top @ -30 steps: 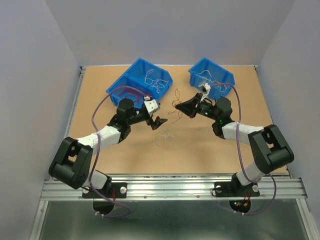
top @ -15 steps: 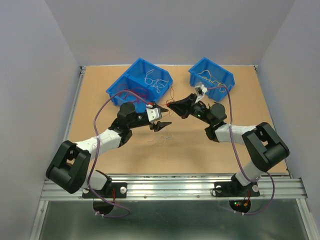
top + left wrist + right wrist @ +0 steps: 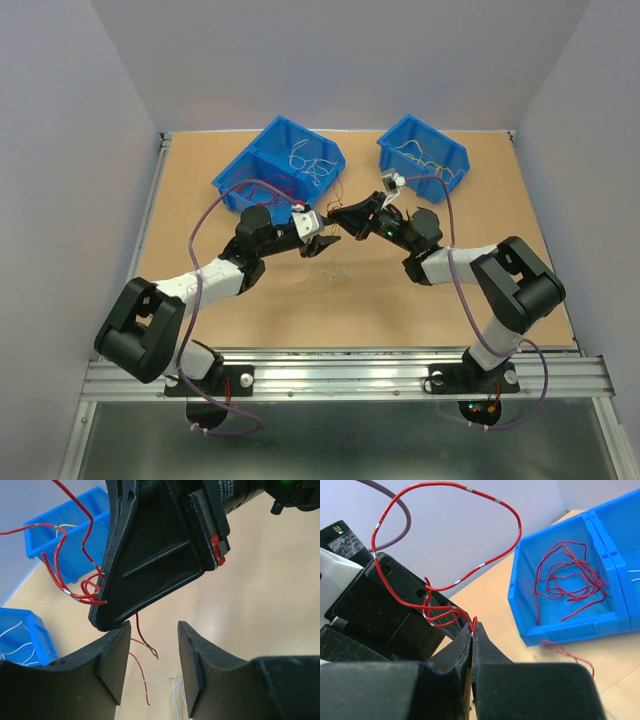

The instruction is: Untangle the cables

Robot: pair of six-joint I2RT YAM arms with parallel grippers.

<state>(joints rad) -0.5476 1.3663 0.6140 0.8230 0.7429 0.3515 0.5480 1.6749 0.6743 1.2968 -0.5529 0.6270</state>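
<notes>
My right gripper (image 3: 340, 216) (image 3: 472, 628) is shut on a looped red wire (image 3: 450, 510) and holds it above the table's middle. The wire's loops (image 3: 75, 575) hang from its tip in the left wrist view. My left gripper (image 3: 322, 233) (image 3: 152, 640) is open and empty, just below the right gripper's tip, almost touching it. A red wire end (image 3: 142, 645) dangles between its fingers. A small bunch of pale wires (image 3: 322, 272) lies on the table below the grippers.
A large blue two-compartment bin (image 3: 262, 157) at the back holds red wires (image 3: 567, 580) and white wires (image 3: 312, 165). A smaller blue bin (image 3: 455, 152) at the back right holds yellow wires (image 3: 425, 158). Purple cords run along both arms.
Both arms moved toward the middle; the right gripper carried the red wire leftward and the left gripper rose to meet it. The grippers now stand tip to tip.
</notes>
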